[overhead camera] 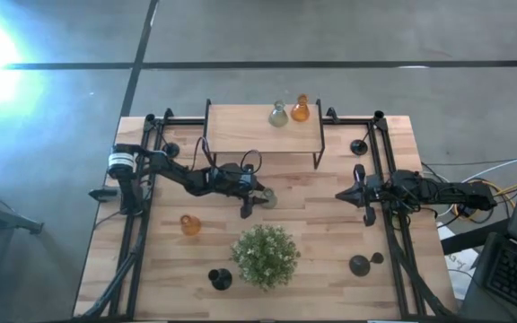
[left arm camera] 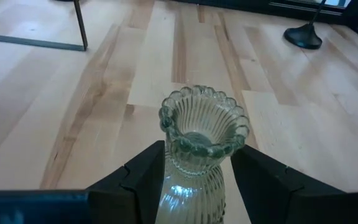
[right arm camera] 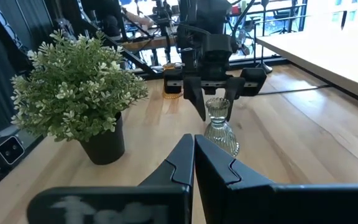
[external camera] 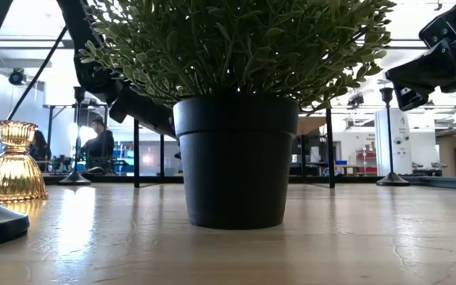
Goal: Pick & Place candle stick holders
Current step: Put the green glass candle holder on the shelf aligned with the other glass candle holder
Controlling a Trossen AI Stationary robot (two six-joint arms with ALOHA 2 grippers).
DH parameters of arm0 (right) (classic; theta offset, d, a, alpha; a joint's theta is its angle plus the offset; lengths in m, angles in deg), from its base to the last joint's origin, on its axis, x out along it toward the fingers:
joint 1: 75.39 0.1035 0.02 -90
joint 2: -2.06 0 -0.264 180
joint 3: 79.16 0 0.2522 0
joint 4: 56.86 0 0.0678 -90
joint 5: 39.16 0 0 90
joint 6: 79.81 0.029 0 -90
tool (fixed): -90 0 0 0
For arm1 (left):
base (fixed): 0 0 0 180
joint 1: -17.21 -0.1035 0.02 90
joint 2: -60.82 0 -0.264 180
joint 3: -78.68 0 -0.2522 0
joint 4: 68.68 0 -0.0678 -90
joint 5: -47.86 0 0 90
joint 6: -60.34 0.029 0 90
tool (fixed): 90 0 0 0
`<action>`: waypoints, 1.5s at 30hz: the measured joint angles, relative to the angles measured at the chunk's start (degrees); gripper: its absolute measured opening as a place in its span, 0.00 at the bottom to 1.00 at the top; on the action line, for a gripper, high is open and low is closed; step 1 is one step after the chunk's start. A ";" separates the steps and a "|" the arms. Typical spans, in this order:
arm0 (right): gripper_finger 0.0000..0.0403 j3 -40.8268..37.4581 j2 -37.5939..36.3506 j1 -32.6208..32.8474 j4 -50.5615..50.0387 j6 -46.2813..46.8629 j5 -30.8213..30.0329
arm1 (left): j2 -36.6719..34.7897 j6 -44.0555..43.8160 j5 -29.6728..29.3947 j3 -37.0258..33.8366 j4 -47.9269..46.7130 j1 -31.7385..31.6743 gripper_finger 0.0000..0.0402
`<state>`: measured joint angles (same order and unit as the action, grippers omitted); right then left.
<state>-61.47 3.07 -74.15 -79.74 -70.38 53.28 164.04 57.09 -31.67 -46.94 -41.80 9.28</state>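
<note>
Left gripper [left arm camera: 194,171] is part open around a ribbed clear-green glass candle stick holder!
Nearest black round-based candle stick holder [left arm camera: 303,36] stands well apart; right gripper [right arm camera: 193,163] shut, empty.

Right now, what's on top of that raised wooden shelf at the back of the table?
Two small glass candle stick holders stand on the shelf toward its right end: a grey-green one and an orange one side by side. What lies under the shelf is covered from above.
</note>
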 joint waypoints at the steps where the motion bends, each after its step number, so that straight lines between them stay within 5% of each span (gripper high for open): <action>1: 0.02 0.00 0.00 0.00 0.00 0.00 0.00 | 0.00 0.00 -0.02 0.00 0.00 -0.02 0.47; 13: 0.02 0.00 0.00 -0.01 0.00 -0.02 -0.07 | 0.00 1.40 -0.02 0.00 0.30 -0.12 0.46; 34: 0.02 0.02 0.00 -0.01 0.00 -0.02 -0.11 | 0.00 0.09 -0.02 0.48 0.83 -0.15 0.28; 45: 0.02 0.02 0.00 0.00 0.00 0.00 -0.09 | 0.00 -2.38 -0.07 0.46 -0.22 -0.24 0.41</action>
<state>-61.45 3.07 -74.15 -79.74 -70.38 53.19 164.04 54.71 -31.74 -46.48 -42.02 9.04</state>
